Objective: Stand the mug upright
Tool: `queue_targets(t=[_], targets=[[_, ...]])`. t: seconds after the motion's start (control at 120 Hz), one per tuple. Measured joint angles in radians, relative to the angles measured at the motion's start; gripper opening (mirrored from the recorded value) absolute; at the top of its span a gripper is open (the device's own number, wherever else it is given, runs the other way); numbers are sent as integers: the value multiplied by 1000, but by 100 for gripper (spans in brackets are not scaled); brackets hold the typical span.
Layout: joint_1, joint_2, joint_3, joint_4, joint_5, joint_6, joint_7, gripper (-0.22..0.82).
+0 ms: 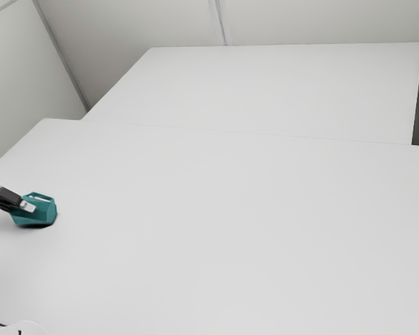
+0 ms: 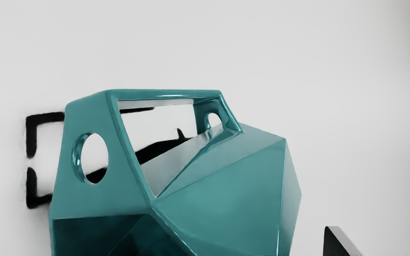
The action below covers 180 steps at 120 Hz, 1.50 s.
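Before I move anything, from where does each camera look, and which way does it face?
Exterior view: beside the arm, above the table, looking down across it; the black gripper shows at the exterior view's left.
Wrist view: on the arm's hand, looking past one fingertip at the teal mug, lying on its side.
Both views share the mug and the table.

A hand can pass over the bare white table (image 1: 223,223) toward the exterior view's right, near and far. The teal mug (image 1: 46,212) blocks the left.
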Motion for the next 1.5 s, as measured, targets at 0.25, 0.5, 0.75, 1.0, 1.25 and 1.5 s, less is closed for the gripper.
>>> queue_targets(t=[0.25,0.5,0.75,1.0,1.25,1.5], targets=[[0,-6,-2,1,-1,-16,-10,-6],[6,-23,-27,0,-2,-27,-13,-16],[-7,-111,-53,-56,12,22,-12,-17],[-79,-301,-134,-221,108,212,-30,-18],[-84,-473,-357,-392,321,417,-159,-18],[-84,-563,-544,-501,470,545,-352,-18]])
